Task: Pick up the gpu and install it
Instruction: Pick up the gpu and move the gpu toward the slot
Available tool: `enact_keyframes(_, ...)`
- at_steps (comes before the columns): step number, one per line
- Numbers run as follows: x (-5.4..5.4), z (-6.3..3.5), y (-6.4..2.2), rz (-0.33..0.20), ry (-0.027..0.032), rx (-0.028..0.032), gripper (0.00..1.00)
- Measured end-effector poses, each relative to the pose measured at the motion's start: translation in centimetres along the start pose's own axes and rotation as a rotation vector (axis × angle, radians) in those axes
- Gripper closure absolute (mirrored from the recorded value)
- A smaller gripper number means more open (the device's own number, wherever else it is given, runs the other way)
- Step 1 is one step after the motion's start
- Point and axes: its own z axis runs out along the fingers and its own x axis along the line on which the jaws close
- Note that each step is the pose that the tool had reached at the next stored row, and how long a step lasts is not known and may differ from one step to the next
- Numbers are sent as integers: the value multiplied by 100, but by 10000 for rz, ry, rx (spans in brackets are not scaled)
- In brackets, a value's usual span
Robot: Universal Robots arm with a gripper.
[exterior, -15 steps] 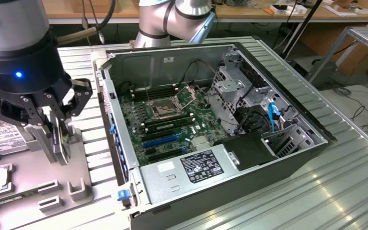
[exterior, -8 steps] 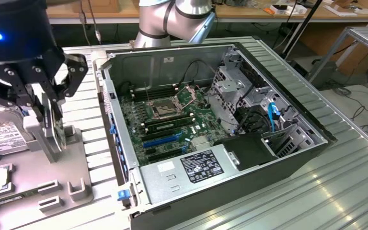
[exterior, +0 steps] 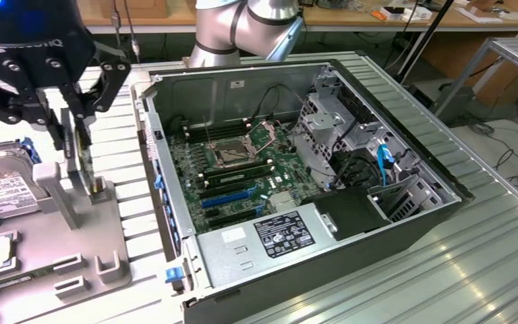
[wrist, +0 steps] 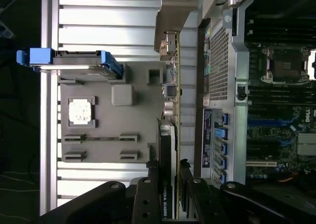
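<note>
Your hand (exterior: 76, 135) is clamped on the gpu (exterior: 86, 169), which hangs on edge with its lower end clear above the grey holder tray (exterior: 70, 250). The hard drive (exterior: 3, 189) sits near it. The open computer case's (exterior: 403, 223) side wall stands between the card and the motherboard (exterior: 241, 169).

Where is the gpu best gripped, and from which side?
By its free upper edge, from straight above, pinching across the two flat faces. The gpu stood on edge in a slot of the grey holder, so that edge was exposed, and a vertical lift has cleared the slot. The gripper is astride it there.
</note>
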Motion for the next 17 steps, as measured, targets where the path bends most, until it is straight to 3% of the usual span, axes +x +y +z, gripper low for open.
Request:
enact_keyframes(4,-319,21,-8,-2,-2,-1,73)
enact_keyframes(8,-527,37,-13,-1,-2,-2,73)
enact_keyframes(12,-867,61,-22,-2,-1,0,73)
enact_keyframes(17,-1121,79,-28,0,-1,-1,73)
